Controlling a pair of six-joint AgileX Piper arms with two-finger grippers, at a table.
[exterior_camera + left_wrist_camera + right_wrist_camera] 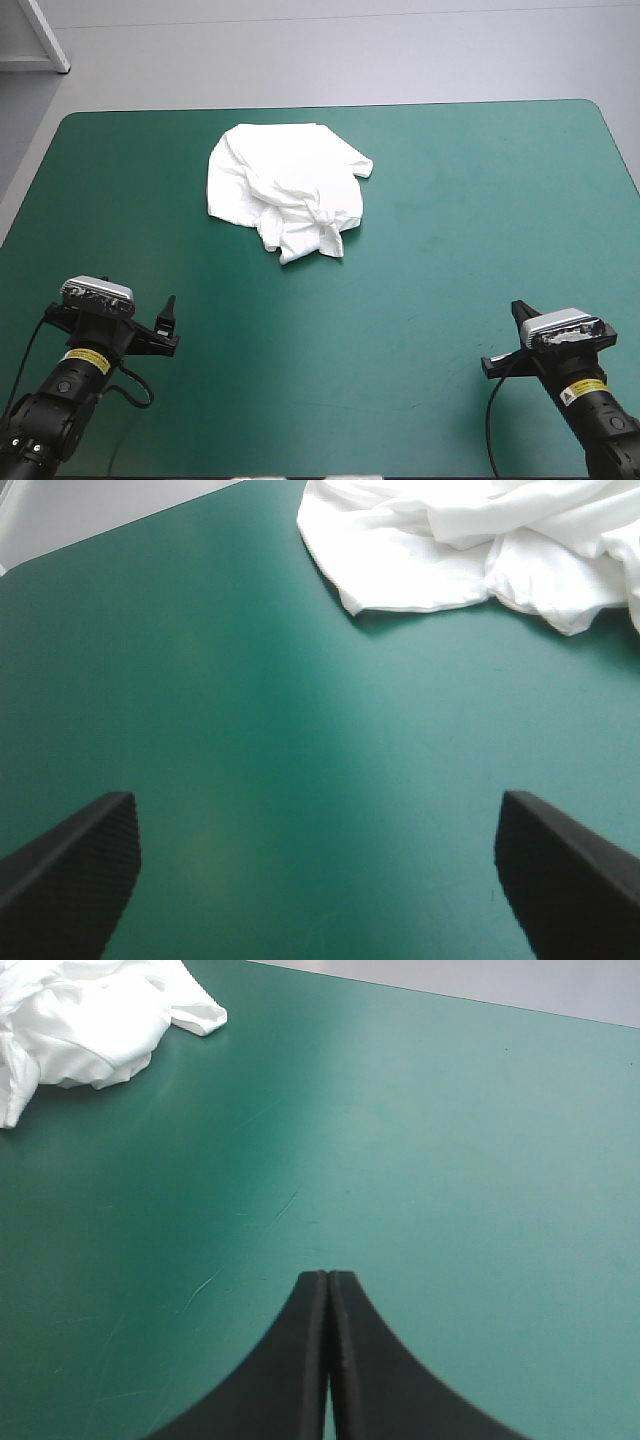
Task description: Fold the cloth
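Right gripper (329, 1278): black fingers pressed together over teal-green cover (420, 1160). Crumpled white T-shirt (90, 1020): well ahead of gripper, to one side.

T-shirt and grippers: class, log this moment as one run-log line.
T-shirt: crumpled heap, far centre of table | left gripper: open, empty, near edge | right gripper: shut, empty, near edge | fold: not started

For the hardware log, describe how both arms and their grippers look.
The left arm and right arm are black, jointed, each with a yellow label near the wrist. The left gripper and right gripper each have two black fingers tapering to a narrow tip.
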